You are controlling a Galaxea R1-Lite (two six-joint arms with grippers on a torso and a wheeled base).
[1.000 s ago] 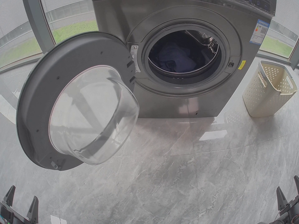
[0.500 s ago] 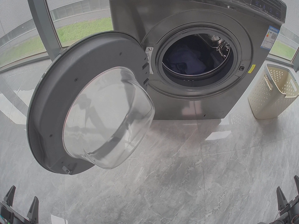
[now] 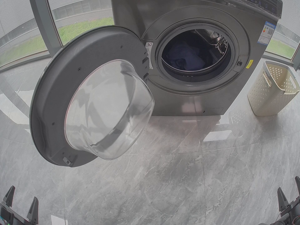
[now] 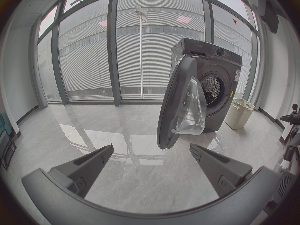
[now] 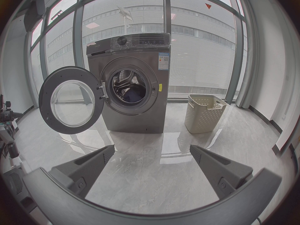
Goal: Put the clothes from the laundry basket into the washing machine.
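Observation:
A grey front-loading washing machine [image 3: 193, 3] stands ahead with its round door [image 3: 90, 97] swung wide open to the left. Dark blue clothes [image 3: 184, 58] lie inside the drum. A cream perforated laundry basket [image 3: 273, 89] stands on the floor to the machine's right, and no clothes show inside it. My left gripper [image 3: 20, 202] is open at the lower left of the head view, far from the machine. My right gripper [image 3: 290, 192] is open at the lower right. Both are empty. The right wrist view shows the machine [image 5: 131, 85] and the basket [image 5: 203, 113] ahead.
Glossy grey marble floor [image 3: 175, 178] stretches between me and the machine. Tall glass windows [image 3: 75, 16] with grey frames stand behind and to the left. The open door juts out over the floor at the left.
The whole head view has shifted as the camera moved: the machine and its door now sit further right and slightly higher in the picture. Both grippers keep their places.

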